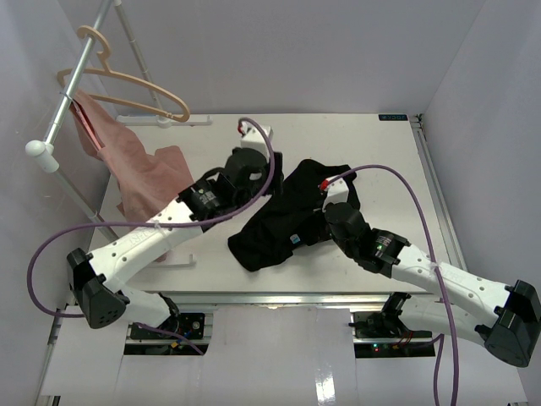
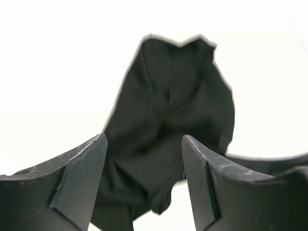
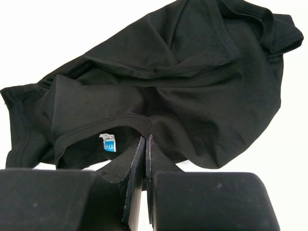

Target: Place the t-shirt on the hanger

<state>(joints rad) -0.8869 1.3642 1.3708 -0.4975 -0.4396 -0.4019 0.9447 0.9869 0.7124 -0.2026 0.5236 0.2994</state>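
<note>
The black t-shirt (image 1: 287, 216) lies crumpled in the middle of the white table (image 1: 380, 161). The tan wooden hanger (image 1: 127, 80) hangs by its hook on a grey rail (image 1: 52, 127) at the far left, with nothing on it. My left gripper (image 1: 275, 173) is open at the shirt's left edge; in the left wrist view its jaws (image 2: 144, 139) stand wide apart with shirt fabric (image 2: 168, 96) between and beyond them. My right gripper (image 3: 146, 138) is shut on the shirt's collar band, beside a blue label (image 3: 109, 142); it also shows in the top view (image 1: 311, 230).
A pink cloth (image 1: 139, 169) hangs from the rail and drapes onto the table's left side, partly under my left arm. White walls close in the back and both sides. The rail's stand slants down at the far left.
</note>
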